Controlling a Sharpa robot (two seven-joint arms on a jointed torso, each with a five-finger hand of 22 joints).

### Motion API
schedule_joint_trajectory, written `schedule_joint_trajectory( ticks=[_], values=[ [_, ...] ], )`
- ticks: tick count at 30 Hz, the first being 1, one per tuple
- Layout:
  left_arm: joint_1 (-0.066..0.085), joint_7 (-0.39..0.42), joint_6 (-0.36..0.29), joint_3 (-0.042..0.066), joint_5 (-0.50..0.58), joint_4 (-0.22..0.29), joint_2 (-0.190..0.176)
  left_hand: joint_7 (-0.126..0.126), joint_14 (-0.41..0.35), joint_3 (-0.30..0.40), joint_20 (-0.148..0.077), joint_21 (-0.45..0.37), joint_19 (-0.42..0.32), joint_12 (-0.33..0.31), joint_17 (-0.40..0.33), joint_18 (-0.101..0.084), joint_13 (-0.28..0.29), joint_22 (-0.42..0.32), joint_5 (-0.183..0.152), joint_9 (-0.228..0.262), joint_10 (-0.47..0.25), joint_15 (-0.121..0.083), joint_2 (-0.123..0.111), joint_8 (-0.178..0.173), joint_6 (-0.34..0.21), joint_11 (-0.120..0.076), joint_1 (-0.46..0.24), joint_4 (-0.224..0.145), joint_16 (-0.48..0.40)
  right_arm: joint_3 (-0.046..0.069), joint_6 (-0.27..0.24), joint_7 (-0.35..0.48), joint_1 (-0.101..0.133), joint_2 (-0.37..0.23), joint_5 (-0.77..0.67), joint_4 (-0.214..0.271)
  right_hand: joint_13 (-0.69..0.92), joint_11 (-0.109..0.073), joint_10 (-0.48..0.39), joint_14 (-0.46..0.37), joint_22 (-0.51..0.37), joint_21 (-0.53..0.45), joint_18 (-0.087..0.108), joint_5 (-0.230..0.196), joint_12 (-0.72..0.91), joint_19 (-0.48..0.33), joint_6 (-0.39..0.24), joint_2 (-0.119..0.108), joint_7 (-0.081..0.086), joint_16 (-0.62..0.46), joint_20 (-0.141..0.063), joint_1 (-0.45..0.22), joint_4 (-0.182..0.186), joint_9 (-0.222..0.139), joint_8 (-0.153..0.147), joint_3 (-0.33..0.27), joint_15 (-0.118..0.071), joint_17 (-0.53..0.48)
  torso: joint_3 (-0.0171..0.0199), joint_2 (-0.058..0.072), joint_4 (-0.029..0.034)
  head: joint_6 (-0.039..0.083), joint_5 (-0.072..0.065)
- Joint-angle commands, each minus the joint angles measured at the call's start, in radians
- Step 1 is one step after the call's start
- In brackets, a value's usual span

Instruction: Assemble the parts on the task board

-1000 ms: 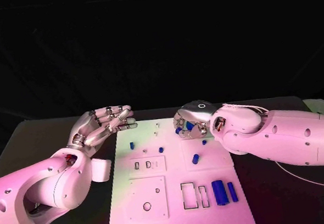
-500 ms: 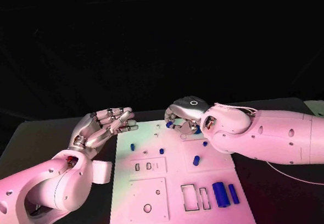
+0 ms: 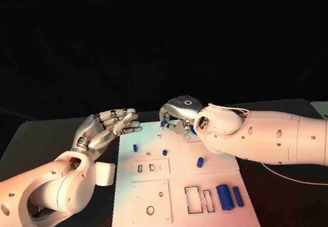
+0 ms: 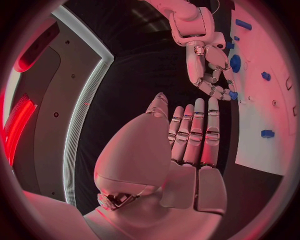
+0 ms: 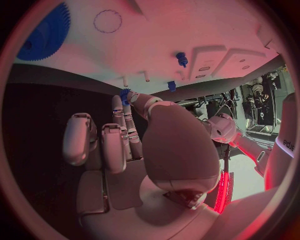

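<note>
The left hand [image 3: 104,129] stays spread and empty beside the far left corner of the task board [image 3: 184,212]. The right hand [image 3: 178,113] has moved left along the far edge, pinching a small blue part [image 5: 125,94], probably toward its peg.

One white task board [image 3: 183,201] on the table, two robot hands over its far edge. Blue parts I can count in the head view: two long cylinders [image 3: 223,195] standing side by side near the right edge, plus three small pieces [image 3: 199,162] further up the board. There's also a big blue gear [image 5: 45,34] in the right wrist view. Anything tucked under the fingers, can't tell.
</note>
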Motion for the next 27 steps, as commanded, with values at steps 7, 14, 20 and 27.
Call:
schedule_joint_trajectory(
  ticks=[7,14,20,27],
  values=[
    [0.002,0.003,0.019,0.001,0.002,-0.001,0.004,0.021,-0.006,0.004,0.003,-0.004,0.002,-0.007,0.002,0.014,-0.001,-0.001,0.005,-0.001,-0.002,0.001,0.003,-0.005,-0.01,0.001,0.009,0.002,-0.005,0.0,0.018,0.01,0.0,0.02,-0.001,-0.039,0.0,-0.001,0.008,0.062,0.002,0.005,-0.009,0.003,-0.006,0.008,0.004,-0.003,0.001,0.004,-0.002,-0.012,0.0,0.001,0.003,0.007,0.002,0.046,-0.0037,0.004,0.0041,0.001,-0.001],
    [0.002,0.002,0.019,0.001,0.002,-0.001,0.006,0.021,-0.006,0.004,0.003,-0.004,0.002,-0.007,0.002,0.014,-0.001,-0.001,0.005,-0.001,-0.002,0.001,0.003,-0.005,-0.01,0.001,0.009,0.002,-0.005,0.0,0.025,0.013,-0.002,0.032,-0.001,-0.06,0.0,-0.001,0.008,0.062,0.003,0.005,-0.009,0.003,-0.007,0.007,0.003,-0.004,0.001,0.005,-0.002,-0.015,0.0,0.002,0.003,0.006,0.003,0.047,-0.0041,0.004,0.0071,-0.002,-0.001],
    [0.002,-0.001,0.018,0.001,0.002,-0.003,0.007,0.021,-0.009,0.004,0.004,-0.005,0.001,-0.008,0.002,0.014,-0.001,-0.002,0.005,-0.001,-0.003,0.002,0.003,-0.006,-0.01,0.002,0.01,0.002,-0.007,-0.002,0.032,0.014,-0.006,0.039,-0.003,-0.065,0.0,-0.001,0.008,0.063,0.004,0.006,-0.009,0.003,-0.007,0.008,0.003,-0.004,0.001,0.005,-0.002,-0.015,0.0,0.002,0.003,0.007,0.003,0.048,-0.0034,0.005,0.0046,-0.005,0.004],
    [0.003,-0.002,0.016,0.001,0.002,-0.006,0.006,0.021,-0.009,0.004,0.004,-0.005,0.001,-0.008,0.002,0.014,-0.001,-0.002,0.005,-0.001,-0.003,0.002,0.003,-0.006,-0.01,0.002,0.01,0.002,-0.007,-0.003,0.035,0.017,-0.008,0.04,-0.002,-0.059,-0.001,-0.001,0.009,0.062,0.004,0.005,-0.009,0.003,-0.007,0.007,0.003,-0.004,0.0,0.005,-0.001,-0.017,0.001,0.003,0.003,0.007,0.003,0.047,-0.0025,0.005,0.0014,-0.004,0.01]
  ],
)
